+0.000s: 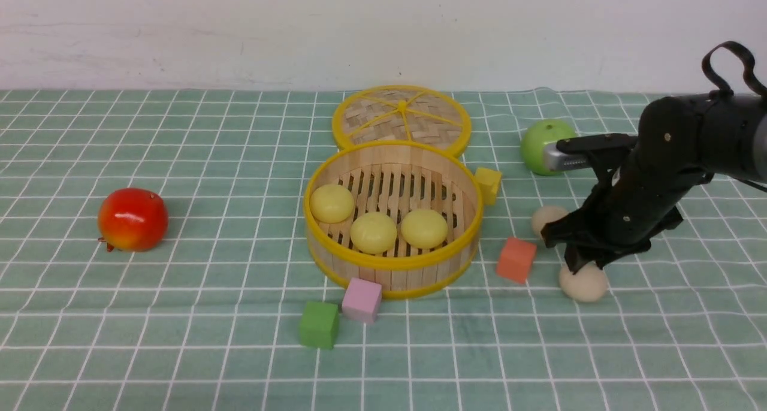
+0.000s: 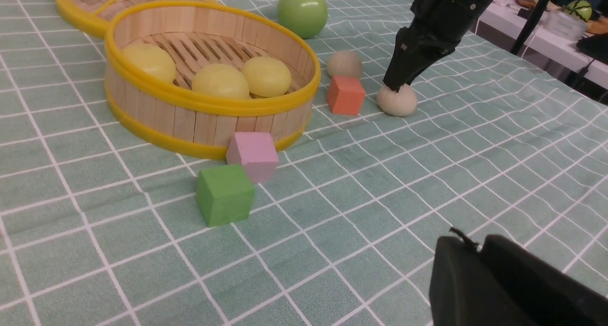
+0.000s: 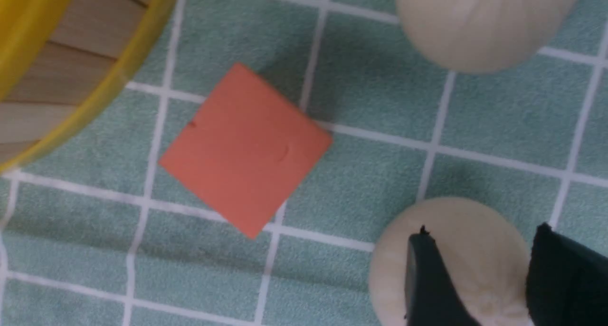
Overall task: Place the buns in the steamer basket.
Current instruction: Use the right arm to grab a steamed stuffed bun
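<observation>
Front view shows the right hand point(image 1: 580, 267) toward the counter's right edge, fingers narrowly parted and gripping an off-white bun point(image 1: 586, 285), probably to carry it to the mid-counter steamer basket point(image 1: 392, 270) holding three yellow buns point(image 1: 373, 232).

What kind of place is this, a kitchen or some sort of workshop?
Probably a robot test room, not a kitchen: a checked cloth against a bare white wall, a green cube near the steamer basket, and a cluttered desk beyond the cloth.
</observation>
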`<control>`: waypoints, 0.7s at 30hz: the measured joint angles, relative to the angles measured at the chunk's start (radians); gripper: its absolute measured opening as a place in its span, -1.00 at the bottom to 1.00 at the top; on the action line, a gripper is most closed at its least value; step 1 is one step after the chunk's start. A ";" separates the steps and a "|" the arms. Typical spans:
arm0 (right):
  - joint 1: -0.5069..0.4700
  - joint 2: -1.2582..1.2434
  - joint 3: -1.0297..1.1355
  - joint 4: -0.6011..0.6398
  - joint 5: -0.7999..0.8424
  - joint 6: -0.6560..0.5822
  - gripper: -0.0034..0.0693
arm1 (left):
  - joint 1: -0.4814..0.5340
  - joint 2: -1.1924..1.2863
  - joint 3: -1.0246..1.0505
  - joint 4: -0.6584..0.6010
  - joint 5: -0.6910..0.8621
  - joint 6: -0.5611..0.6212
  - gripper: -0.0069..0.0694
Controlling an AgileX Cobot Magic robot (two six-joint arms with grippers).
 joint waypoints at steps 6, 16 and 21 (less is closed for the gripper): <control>0.000 0.012 0.000 0.000 -0.003 0.000 -0.09 | 0.000 0.000 0.000 0.000 0.000 0.000 -0.65; 0.000 0.032 -0.001 0.019 0.001 -0.045 -0.56 | 0.000 0.000 0.000 0.000 0.000 0.000 -0.63; 0.000 0.032 -0.002 0.019 0.001 -0.060 -0.87 | 0.000 0.000 0.000 0.000 0.000 0.000 -0.63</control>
